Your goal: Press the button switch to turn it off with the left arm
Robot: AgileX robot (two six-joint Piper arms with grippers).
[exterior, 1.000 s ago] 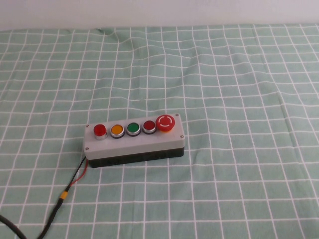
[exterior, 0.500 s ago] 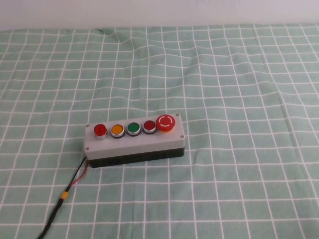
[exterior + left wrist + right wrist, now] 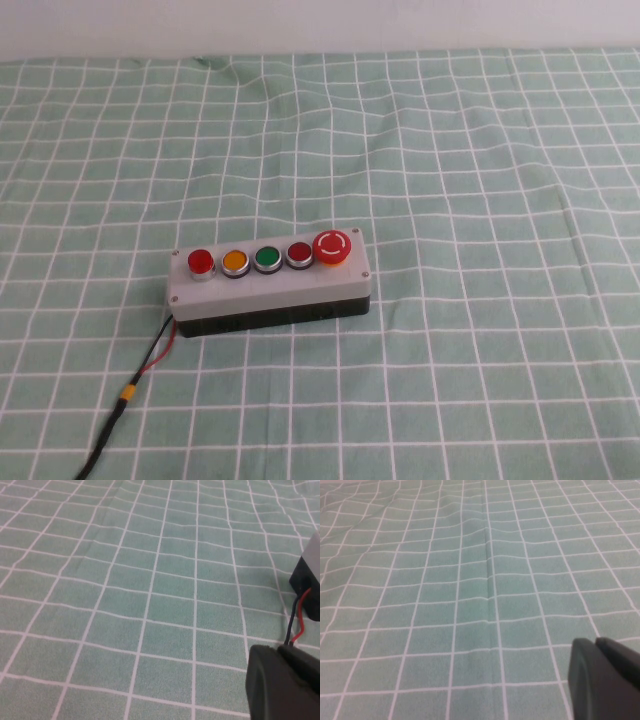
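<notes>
I find the button switch [image 3: 201,262] at the left end of the grey box [image 3: 270,287] on the tabletop [image 3: 480,200], rigid, needing a straight press on its cap; left end effector [image 3: 285,685] and right end effector [image 3: 605,680] are raised, fingers shut on nothing.

Tablecloth [image 3: 480,150]: woven cloth, matt, green with white grid, lightly creased. Grey box [image 3: 270,285]: smooth matt plastic lid over a black plastic base. Button switch [image 3: 201,263]: glossy red plastic cap in a shiny metal rim. Cable [image 3: 130,395]: red and black plastic-sheathed wires, yellow band. Left gripper [image 3: 285,685] and right gripper [image 3: 605,680]: black plastic, dull sheen, smooth.
</notes>
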